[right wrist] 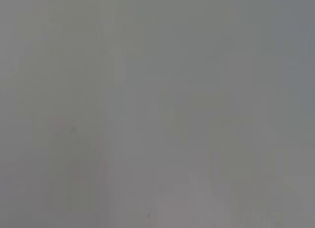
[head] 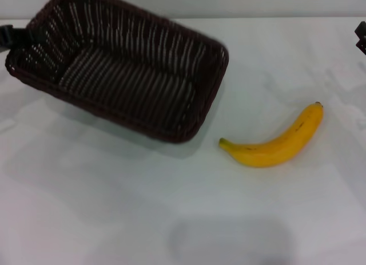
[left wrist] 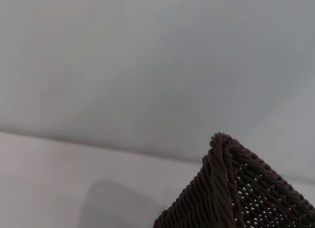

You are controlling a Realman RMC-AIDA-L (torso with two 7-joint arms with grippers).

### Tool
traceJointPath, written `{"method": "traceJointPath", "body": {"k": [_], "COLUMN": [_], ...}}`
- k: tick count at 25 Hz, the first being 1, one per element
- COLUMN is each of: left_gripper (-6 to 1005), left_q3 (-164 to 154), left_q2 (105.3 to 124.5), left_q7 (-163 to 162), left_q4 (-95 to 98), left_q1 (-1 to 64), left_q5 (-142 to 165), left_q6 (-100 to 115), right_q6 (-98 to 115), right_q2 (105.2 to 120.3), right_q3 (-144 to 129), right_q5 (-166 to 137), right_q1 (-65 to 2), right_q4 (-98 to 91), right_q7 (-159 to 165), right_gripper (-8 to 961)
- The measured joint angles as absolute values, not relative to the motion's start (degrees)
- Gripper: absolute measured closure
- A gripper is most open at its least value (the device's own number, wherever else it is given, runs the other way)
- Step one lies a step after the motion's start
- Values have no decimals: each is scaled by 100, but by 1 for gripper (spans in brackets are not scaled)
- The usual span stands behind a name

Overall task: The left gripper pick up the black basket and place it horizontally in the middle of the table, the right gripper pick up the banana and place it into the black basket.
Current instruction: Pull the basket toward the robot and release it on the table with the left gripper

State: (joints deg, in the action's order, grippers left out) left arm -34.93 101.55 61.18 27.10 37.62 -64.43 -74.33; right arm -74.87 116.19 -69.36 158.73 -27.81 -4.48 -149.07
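Observation:
The black basket (head: 123, 70) stands at an angle on the white table (head: 114, 208), casting a shadow beside it. It lies slanted, with its open side facing up. My left gripper (head: 6, 37) shows as a black tip at the far left edge, shut on the basket's left short end. One basket corner (left wrist: 236, 193) fills the near part of the left wrist view. The yellow banana (head: 277, 142) lies on the table right of the basket, apart from it. My right gripper (head: 361, 37) shows only as a dark bit at the far right edge, well away from the banana.
The table's far edge meets a pale wall (head: 286, 2) behind the basket. The right wrist view shows only a plain grey surface.

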Motion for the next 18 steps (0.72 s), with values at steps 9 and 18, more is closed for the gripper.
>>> {"method": "traceJointPath", "body": {"k": [9, 18], "left_gripper": [789, 764], "left_q3": [-3333, -3393], "left_q2": [10548, 11033], "left_q7": [5905, 5843], "left_q4": [2653, 2641], "left_q1": [3271, 3124], "left_q5": [-7615, -7533], "left_q6": [-7452, -6830], "right_q6": [-7487, -7480], "right_q2": [11619, 11619], "right_q3": [-6918, -6911], "right_q5": [15873, 15894], "right_q1": [-2758, -2751], "right_q4": [-448, -448], "right_q7": [-14937, -14950], "right_gripper": [79, 80]}}
